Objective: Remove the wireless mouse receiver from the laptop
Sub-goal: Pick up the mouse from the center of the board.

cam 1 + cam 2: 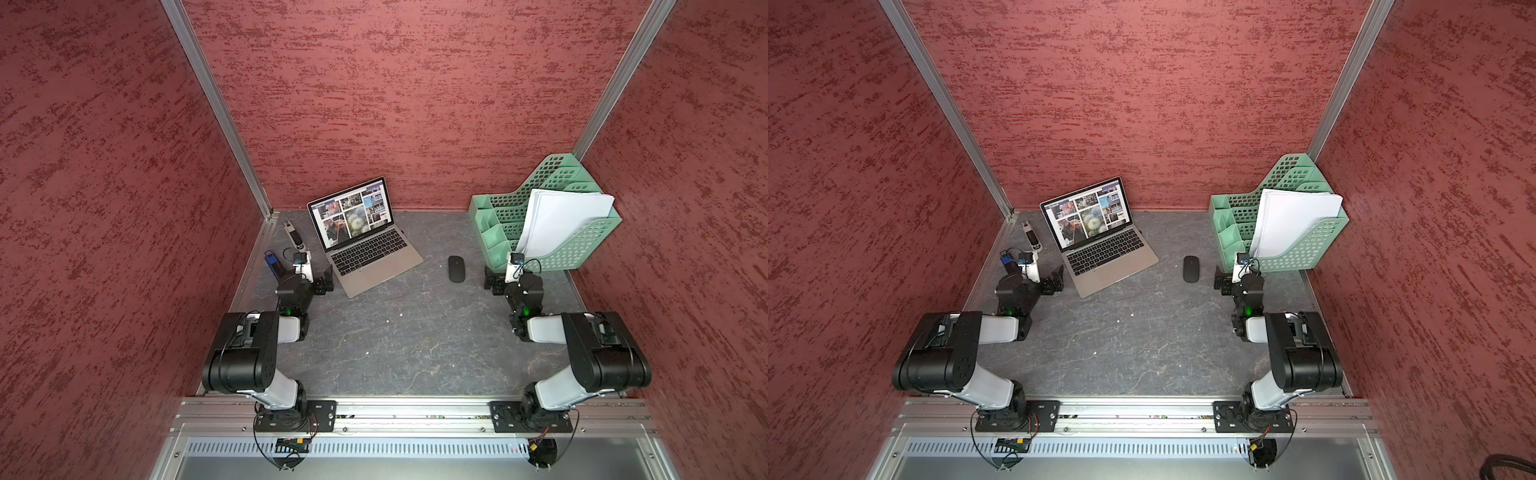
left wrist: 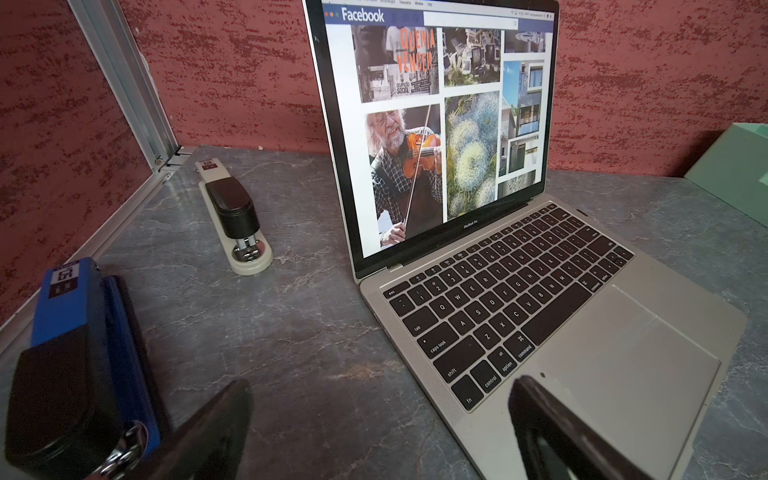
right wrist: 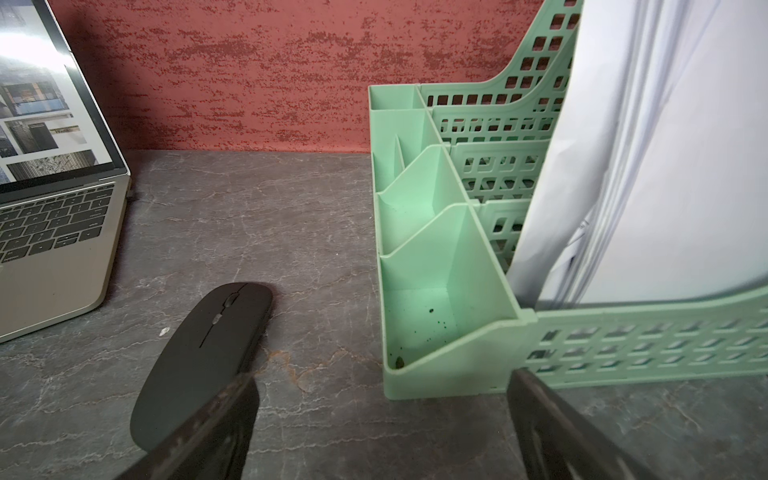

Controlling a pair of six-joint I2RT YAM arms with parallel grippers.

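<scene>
The silver-grey laptop (image 1: 376, 266) (image 1: 1113, 266) stands open at the back left, its screen showing a grid of photos. The wireless mouse receiver (image 3: 130, 193) (image 2: 582, 212) is a tiny dark stub sticking out of the laptop's right side near the hinge. My left gripper (image 1: 325, 283) (image 2: 380, 384) is open at the laptop's front left corner, one finger (image 2: 552, 419) over the palm rest and the other over the table. My right gripper (image 1: 493, 283) (image 3: 384, 376) is open and empty between the mouse and the organizer, well to the right of the receiver.
A black oval mouse (image 1: 456, 269) (image 3: 203, 336) lies right of the laptop. A green desk organizer (image 1: 490, 235) holding white papers (image 1: 565, 220) stands at the back right. A beige stapler (image 2: 235, 218) and a blue-and-black stapler (image 2: 79, 357) lie left of the laptop by the wall.
</scene>
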